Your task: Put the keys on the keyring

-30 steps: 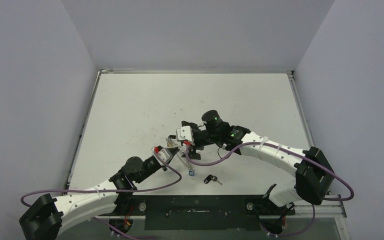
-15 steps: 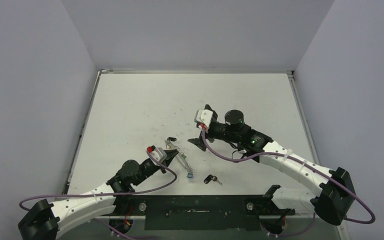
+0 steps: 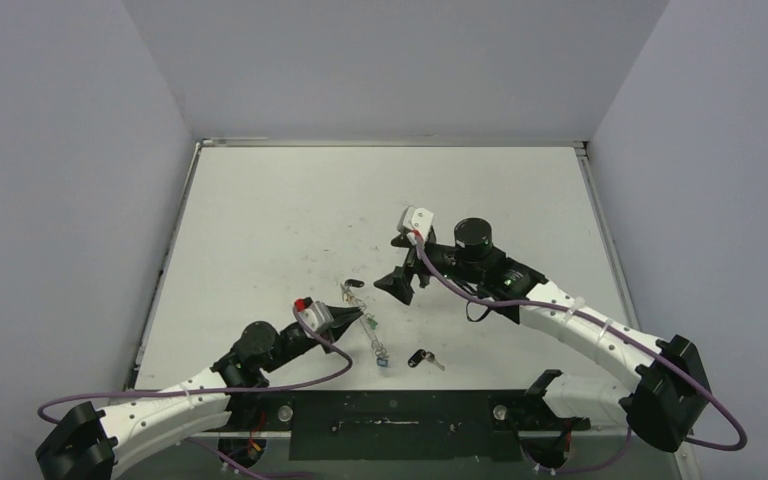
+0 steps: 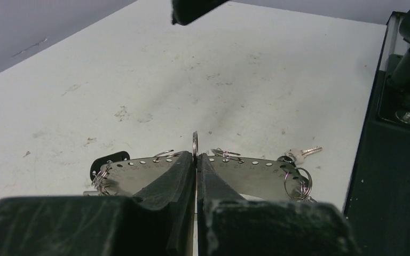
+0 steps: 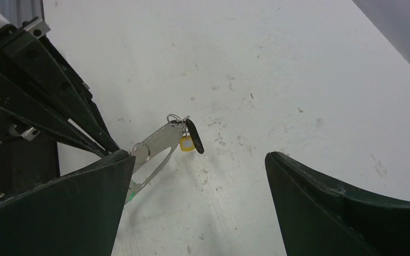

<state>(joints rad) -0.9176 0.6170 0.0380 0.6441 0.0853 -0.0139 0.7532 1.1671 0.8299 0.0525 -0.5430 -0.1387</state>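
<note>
Silvery keyring [image 4: 194, 141] pinched thinly in our left hand [image 4: 196, 157], right hand [image 3: 392, 264] spread; 1 shove could twist it loose.

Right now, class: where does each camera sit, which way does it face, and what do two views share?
Top external: above, behind the bases, looking down on the table; both arms show.
Left wrist: on the left arm, facing along the shut left claw pinching the keyring.
Right wrist: on the right arm, facing the table through the open right claw.
Shared: all three show the keyring.
</note>
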